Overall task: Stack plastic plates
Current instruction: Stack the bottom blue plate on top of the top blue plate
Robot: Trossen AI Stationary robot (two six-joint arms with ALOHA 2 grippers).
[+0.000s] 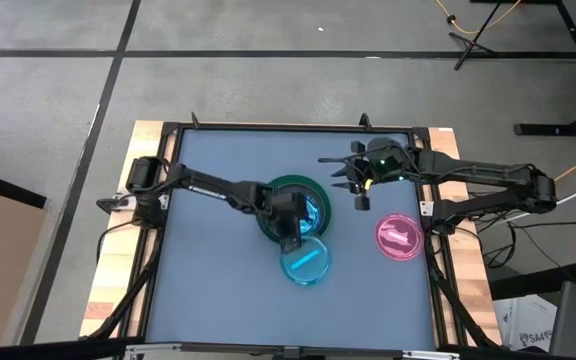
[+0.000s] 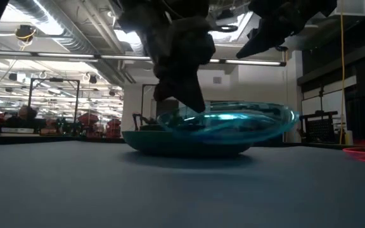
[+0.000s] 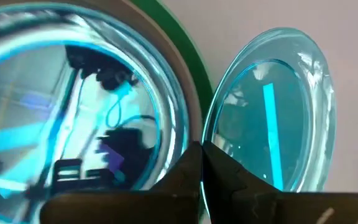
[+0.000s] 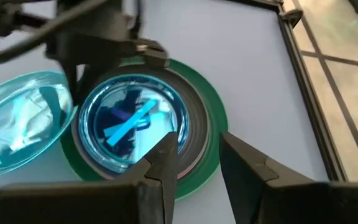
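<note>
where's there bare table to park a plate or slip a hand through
The bare table runs widest along the left, from the left arm to the near edge. A narrower strip lies between the cyan plate and the pink plate. The middle is crowded: the green-rimmed stack, the left pincer gripping the cyan plate, and the right pincer hovering open beside it.

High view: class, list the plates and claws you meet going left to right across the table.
Left claw gripping the cyan plate beside the green-rimmed stack → open right claw → pink plate.
</note>
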